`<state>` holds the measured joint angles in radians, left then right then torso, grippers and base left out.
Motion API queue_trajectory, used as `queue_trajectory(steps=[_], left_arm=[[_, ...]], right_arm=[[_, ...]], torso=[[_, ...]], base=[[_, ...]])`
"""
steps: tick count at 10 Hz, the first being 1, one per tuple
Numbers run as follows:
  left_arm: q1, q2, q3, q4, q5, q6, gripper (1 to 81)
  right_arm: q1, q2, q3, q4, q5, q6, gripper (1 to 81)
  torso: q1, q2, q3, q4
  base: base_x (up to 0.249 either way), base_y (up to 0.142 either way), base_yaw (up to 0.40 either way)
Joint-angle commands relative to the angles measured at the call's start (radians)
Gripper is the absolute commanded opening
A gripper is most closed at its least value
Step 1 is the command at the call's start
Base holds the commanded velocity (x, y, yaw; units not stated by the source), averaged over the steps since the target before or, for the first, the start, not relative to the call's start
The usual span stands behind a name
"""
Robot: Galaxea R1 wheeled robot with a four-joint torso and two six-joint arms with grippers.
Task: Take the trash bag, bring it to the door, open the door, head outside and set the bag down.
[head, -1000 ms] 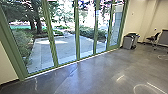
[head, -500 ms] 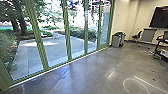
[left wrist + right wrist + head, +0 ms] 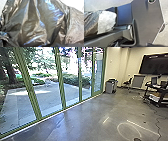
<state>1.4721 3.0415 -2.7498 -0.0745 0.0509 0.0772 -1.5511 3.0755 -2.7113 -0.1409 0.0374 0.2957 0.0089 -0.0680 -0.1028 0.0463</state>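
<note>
The crinkled plastic trash bag [image 3: 33,25] is black with blue glints; tall metal window frames [image 3: 60,79] are green.

In the right wrist view, the robot's wide dark plate [image 3: 146,18] turns its broad face to the camera, a round fitting [image 3: 151,1] at one corner. The jointed bar [image 3: 109,38] runs at a slant beside it, reaching a joint with a pale, curved rim [image 3: 131,33] by the plate's rounded inner edge.
</note>
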Motion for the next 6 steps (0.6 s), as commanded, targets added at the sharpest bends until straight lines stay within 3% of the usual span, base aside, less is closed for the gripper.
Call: queue_trajectory(steps=[1, 6], left_arm=[[-0.045, 0.004, 0.004, 0.004, 0.067, 0.004, 1.0], [-0.043, 0.007, 0.004, 0.005, 0.069, 0.004, 1.0]], right_arm=[[0.041, 0.010, 0.004, -0.013, -0.050, -0.007, 81.1], [0.042, 0.010, 0.004, -0.014, -0.050, -0.007, 81.1]], torso=[[0.000, 0.000, 0.000, 0.000], [0.000, 0.000, 0.000, 0.000]], base=[[0.000, 0.000, -0.119], [0.000, 0.000, -0.018]])
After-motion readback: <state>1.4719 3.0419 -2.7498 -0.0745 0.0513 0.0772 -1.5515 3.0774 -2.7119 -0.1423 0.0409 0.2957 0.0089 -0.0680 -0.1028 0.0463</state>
